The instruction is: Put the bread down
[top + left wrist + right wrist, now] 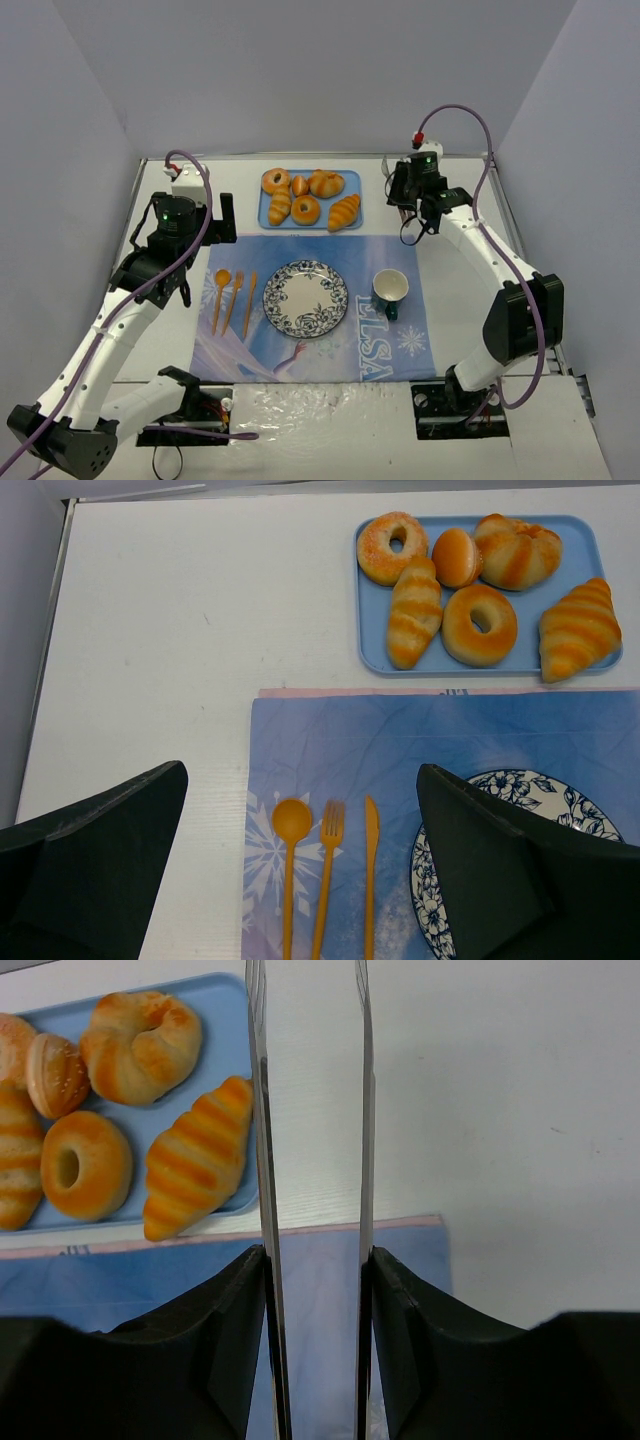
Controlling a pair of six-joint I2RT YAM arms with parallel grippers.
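Several bread pieces lie on a blue tray (266, 214) at the back of the table: a striped roll (343, 211), a ring-shaped bun (305, 209) and others. A flowered plate (305, 298) sits empty on the blue placemat (340, 255). My left gripper (225, 218) is wide open and empty, left of the tray; its wrist view shows the tray (450, 670), the ring bun (479, 623) and the plate (565, 792). My right gripper (398, 190) holds metal tongs, right of the tray; the striped roll (198, 1157) lies just left of its fingers (258, 1080).
An orange spoon, fork (234, 298) and knife lie left of the plate. A green cup (389, 290) stands right of the plate. White walls enclose the table on three sides.
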